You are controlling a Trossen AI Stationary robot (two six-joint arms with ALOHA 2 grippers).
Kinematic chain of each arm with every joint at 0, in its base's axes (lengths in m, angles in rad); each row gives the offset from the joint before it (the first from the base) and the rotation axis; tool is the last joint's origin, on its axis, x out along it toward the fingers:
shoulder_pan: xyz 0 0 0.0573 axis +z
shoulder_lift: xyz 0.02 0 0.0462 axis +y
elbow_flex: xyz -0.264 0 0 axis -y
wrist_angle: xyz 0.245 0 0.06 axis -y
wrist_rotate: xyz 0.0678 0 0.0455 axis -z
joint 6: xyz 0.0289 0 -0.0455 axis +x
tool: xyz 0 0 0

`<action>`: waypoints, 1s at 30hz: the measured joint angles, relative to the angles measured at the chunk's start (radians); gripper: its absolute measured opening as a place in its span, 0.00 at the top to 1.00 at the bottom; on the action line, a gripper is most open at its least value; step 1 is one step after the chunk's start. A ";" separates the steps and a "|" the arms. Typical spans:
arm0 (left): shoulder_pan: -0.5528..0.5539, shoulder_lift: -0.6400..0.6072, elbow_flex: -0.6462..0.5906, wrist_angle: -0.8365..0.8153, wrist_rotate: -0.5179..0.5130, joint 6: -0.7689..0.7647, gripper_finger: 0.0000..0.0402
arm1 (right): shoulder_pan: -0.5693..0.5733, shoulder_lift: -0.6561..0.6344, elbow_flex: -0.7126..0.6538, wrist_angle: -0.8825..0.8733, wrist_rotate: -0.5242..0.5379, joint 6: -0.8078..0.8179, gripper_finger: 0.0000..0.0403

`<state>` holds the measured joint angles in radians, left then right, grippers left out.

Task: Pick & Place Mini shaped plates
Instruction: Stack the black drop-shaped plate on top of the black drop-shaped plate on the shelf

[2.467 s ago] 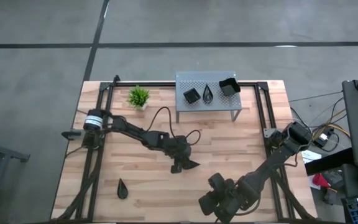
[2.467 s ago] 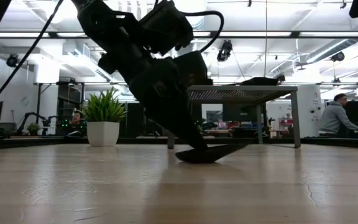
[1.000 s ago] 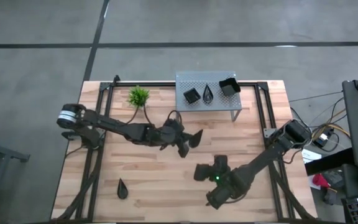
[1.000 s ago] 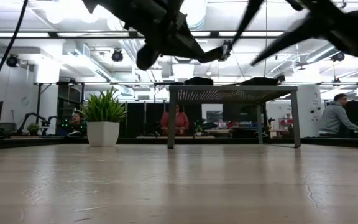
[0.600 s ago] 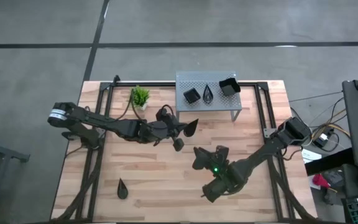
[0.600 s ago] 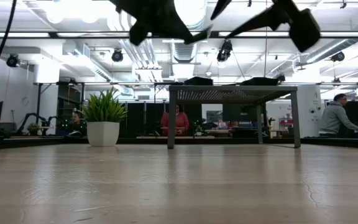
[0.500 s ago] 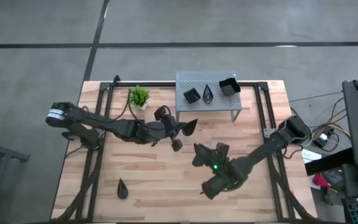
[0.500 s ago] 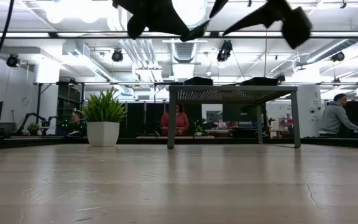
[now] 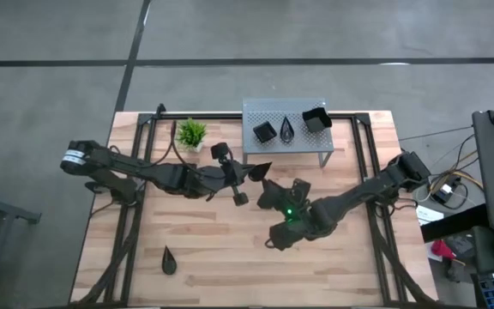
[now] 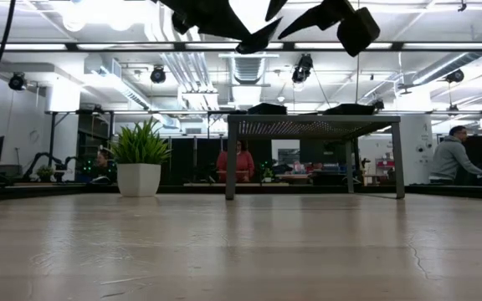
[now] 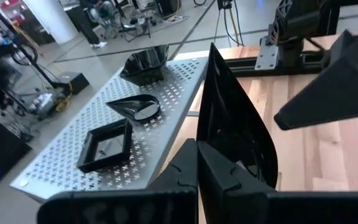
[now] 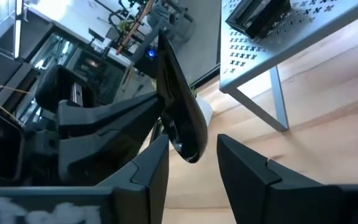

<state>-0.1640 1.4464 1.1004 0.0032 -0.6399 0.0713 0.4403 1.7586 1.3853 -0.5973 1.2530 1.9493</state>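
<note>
Black teardrop plate (image 9: pixel 259 171) is held in mid-air over the middle of the table, clear of the wood, just in front of the grey perforated shelf (image 9: pixel 256 113). It stands on edge rather than flat: in the left wrist view its broad face (image 11: pixel 235 127) rises upright out of the clamp, with the long axis running away from the left arm and its pointed end toward the right arm.

Left gripper (image 9: pixel 245 172) is pinched tight on one end of the plate and carries its whole weight.

Right gripper (image 9: pixel 270 190) sits just beside the free end, fingers parted with the plate between them. In its own wrist view the lower rounded edge (image 12: pixel 182 121) hangs in the gap between the two fingers (image 12: pixel 148 165), apparently touching neither. Judgement: a mid-air handover, right gripper not yet gripping.

The deciding relation is that the plate's thin edge faces into the right gripper's opening, so the fingers would close across its thickness. Any tilt of the plate would risk a skewed pinch.

On the shelf rest a small square plate (image 9: pixel 264 131), a second teardrop (image 9: pixel 287 129) and a deeper square dish (image 9: pixel 316 118). Another teardrop (image 9: pixel 168 260) lies on the table nearer the left arm, well apart.
</note>
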 joint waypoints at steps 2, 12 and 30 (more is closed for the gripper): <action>-0.001 0.000 0.001 0.000 -0.011 0.009 1.00 | -0.005 -0.005 0.000 0.003 -0.003 0.009 0.67; -0.006 -0.010 0.033 0.000 -0.014 0.060 1.00 | -0.027 -0.005 0.000 0.006 -0.054 0.019 0.71; -0.023 -0.010 0.033 -0.028 -0.012 0.041 1.00 | -0.032 -0.005 0.000 0.011 -0.049 0.016 0.76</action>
<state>-0.1869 1.4364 1.1336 -0.0246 -0.6518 0.1120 0.4083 1.7535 1.3853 -0.5865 1.2037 1.9648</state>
